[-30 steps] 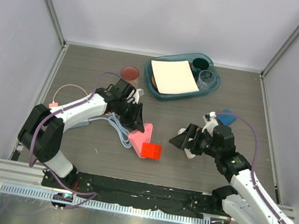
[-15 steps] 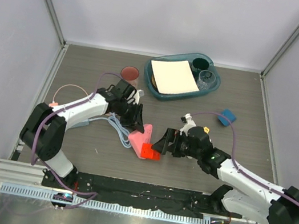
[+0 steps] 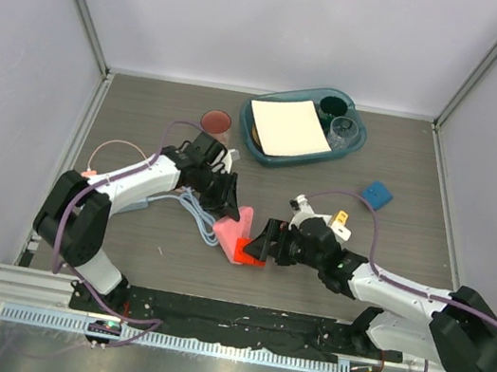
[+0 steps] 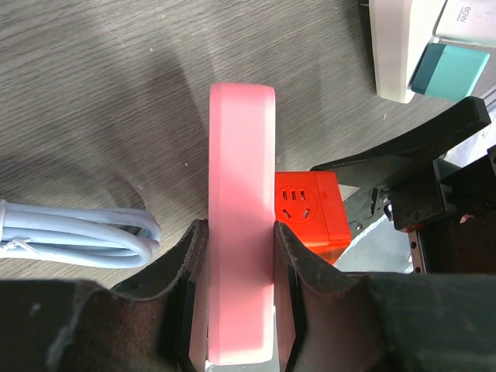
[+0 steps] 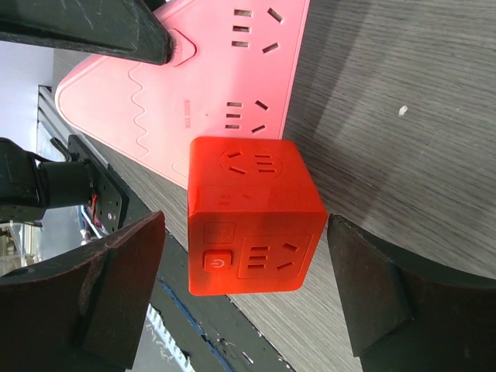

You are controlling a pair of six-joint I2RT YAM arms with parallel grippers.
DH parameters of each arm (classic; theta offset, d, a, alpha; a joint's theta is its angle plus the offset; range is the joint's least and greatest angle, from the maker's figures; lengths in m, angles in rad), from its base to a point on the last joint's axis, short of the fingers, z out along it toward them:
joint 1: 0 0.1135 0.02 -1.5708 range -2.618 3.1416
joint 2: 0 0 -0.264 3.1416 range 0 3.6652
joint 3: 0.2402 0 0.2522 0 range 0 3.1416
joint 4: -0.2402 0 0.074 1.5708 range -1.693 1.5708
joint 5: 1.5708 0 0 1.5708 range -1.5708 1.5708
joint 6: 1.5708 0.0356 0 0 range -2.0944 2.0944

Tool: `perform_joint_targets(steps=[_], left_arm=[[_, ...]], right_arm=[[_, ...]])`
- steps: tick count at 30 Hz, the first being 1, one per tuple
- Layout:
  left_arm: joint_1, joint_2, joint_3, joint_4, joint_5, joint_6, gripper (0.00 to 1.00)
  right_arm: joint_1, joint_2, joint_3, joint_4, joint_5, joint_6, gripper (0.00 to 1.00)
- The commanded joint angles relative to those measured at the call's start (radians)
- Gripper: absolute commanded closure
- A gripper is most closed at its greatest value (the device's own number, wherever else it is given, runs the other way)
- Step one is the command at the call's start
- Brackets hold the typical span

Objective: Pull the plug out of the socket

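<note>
The plug (image 3: 90,174), a red cube with outlets, sits on the socket, a flat pink triangle board. I cannot tell if it is plugged in. Both grippers are at them. My left gripper (image 3: 228,209) (image 4: 240,232) is shut on the edge of the flat pink triangle board (image 3: 227,230) (image 4: 242,155) (image 5: 209,77). The red cube (image 3: 249,249) (image 4: 310,209) (image 5: 252,217) sits on that board. My right gripper (image 3: 264,244) (image 5: 244,232) is open, one finger on each side of the red cube, not touching.
A thick pale-blue cord (image 3: 189,205) (image 4: 77,236) lies coiled by the left gripper. A teal tray (image 3: 357,143) with white paper and cups stands at the back. A brown-red cup (image 3: 215,122), a blue block (image 3: 378,193) and a small white adapter (image 3: 339,222) lie around. Black mat along the near edge.
My right arm has swung left from the table's right middle to the red cube, and its open jaws now bracket it. The left gripper has kept its hold on the pink triangle.
</note>
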Motion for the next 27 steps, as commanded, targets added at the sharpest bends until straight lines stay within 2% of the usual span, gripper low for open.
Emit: perform_joint_targets(steps=[1,7,10,12,13,14,15,16,18,20,21,22,24,27], left_arm=[[0.005,-0.005,0.015,0.026,0.056,-0.01,1.0],[0.007,0.002,0.001,0.049,0.076,-0.025,1.0],[0.008,0.002,0.001,0.047,0.075,-0.025,1.0],[0.008,-0.001,0.004,0.043,0.075,-0.021,1.0],[0.008,-0.001,0.007,0.041,0.079,-0.018,0.99],[0.008,-0.005,0.015,0.032,0.073,-0.014,0.94],[0.008,-0.01,0.018,0.027,0.064,-0.014,0.72],[0.011,-0.016,0.021,0.021,0.055,-0.013,0.58],[0.017,-0.042,0.02,0.019,0.038,-0.013,0.4],[0.02,-0.06,0.024,0.015,0.018,-0.007,0.35],[0.022,-0.083,0.026,0.012,-0.002,-0.002,0.22],[0.022,-0.094,0.032,0.006,-0.017,0.01,0.19],[0.022,-0.137,0.03,0.006,-0.063,0.012,0.16],[0.022,-0.203,0.023,0.007,-0.146,0.012,0.14]], right_arm=[[0.005,0.004,-0.027,0.132,0.008,0.026,0.11],[0.007,0.056,-0.044,0.211,-0.018,0.058,0.11],[0.007,0.051,-0.058,0.237,-0.018,0.066,0.18],[0.007,0.031,-0.064,0.232,-0.012,0.066,0.42],[0.007,0.019,-0.064,0.226,-0.006,0.067,0.57],[0.007,0.01,-0.066,0.223,-0.003,0.069,0.63],[0.007,-0.015,-0.061,0.217,0.002,0.067,0.67],[0.007,-0.025,-0.058,0.208,0.007,0.066,0.72],[0.007,-0.058,-0.034,0.163,0.02,0.063,0.76],[0.007,-0.078,-0.012,0.097,0.051,0.053,0.84],[0.007,-0.087,0.008,0.073,0.066,0.05,0.86],[0.007,-0.101,0.018,0.03,0.079,0.05,0.94],[0.007,-0.11,0.037,0.011,0.106,0.056,0.99],[0.007,-0.13,0.046,0.007,0.151,0.102,0.99]])
